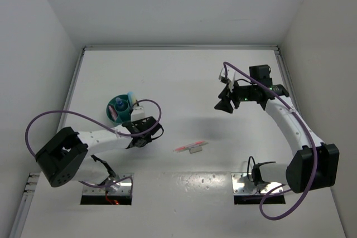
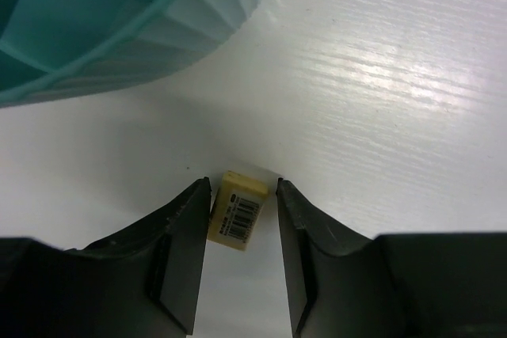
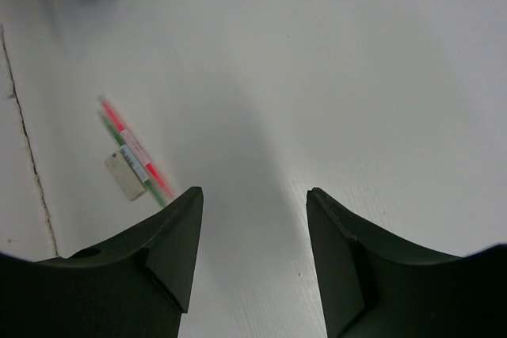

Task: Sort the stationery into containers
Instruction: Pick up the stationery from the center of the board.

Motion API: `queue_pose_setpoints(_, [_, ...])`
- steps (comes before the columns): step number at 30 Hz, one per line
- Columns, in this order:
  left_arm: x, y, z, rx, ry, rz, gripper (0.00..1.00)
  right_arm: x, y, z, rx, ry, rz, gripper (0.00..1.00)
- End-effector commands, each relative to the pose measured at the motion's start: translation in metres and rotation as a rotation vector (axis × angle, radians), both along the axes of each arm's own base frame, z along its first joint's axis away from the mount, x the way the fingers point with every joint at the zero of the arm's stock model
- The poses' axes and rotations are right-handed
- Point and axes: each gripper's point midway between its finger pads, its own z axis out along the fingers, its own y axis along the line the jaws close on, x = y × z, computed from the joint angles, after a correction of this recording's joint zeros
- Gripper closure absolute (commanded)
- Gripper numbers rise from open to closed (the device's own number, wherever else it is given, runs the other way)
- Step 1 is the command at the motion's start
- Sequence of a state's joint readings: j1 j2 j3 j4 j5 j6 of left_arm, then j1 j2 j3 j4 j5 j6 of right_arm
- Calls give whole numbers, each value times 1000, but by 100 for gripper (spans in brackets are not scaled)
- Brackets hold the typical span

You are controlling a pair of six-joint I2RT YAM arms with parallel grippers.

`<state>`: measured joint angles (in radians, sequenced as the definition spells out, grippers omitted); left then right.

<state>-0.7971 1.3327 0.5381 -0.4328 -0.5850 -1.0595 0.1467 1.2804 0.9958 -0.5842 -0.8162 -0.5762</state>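
Observation:
The round teal container (image 1: 119, 110) stands left of centre and holds a blue stick, a pink piece and a pale piece; its ribbed wall (image 2: 158, 29) fills the top left of the left wrist view. My left gripper (image 1: 137, 114) (image 2: 243, 184) is down at the table beside it. A tiny beige eraser (image 2: 238, 210) with a barcode label lies between its fingertips, against the left finger, with a gap to the right one. My right gripper (image 1: 226, 106) (image 3: 253, 193) hangs open and empty at the right. A thin red pen (image 1: 188, 146) (image 3: 131, 142) lies mid-table.
A green stick (image 3: 135, 168) lies alongside the red pen, with a small beige tag-like piece (image 1: 196, 149) (image 3: 125, 176) next to them. Purple cables loop off both arms. White walls close the table on the left, back and right.

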Motion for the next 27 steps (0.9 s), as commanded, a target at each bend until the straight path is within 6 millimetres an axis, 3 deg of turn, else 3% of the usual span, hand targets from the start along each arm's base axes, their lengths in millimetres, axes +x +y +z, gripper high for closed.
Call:
queue_pose_setpoints(1, [-29, 1, -17, -5, 112, -31, 55, -1, 4, 10, 31, -44, 35, 45])
queue_pose_setpoints(11, [-31, -2, -17, -5, 126, -42, 53, -1, 4, 10, 31, -44, 35, 45])
queue_pose_setpoints(14, [-31, -2, -20, 8, 139, -42, 66, -2, 4, 12, 32, -53, 35, 45])
queue_pose_setpoints(15, [-32, -2, -22, 10, 143, -34, 76, -2, 4, 12, 32, -53, 35, 45])
queue_pose_setpoints(19, [-32, -6, -17, -2, 134, -40, 89, -2, 4, 12, 32, -53, 35, 45])
queue_pose_setpoints(22, [-30, -31, 3, -56, 92, -84, 94, -2, 4, 12, 32, -53, 35, 45])
queue_pose_setpoints(25, [-27, -58, 45, -119, 7, -118, 95, -3, 5, 13, 39, -52, 41, 45])
queue_pose_setpoints(27, [-29, -62, 67, -137, -27, -98, 95, -3, 5, 13, 39, -52, 41, 45])
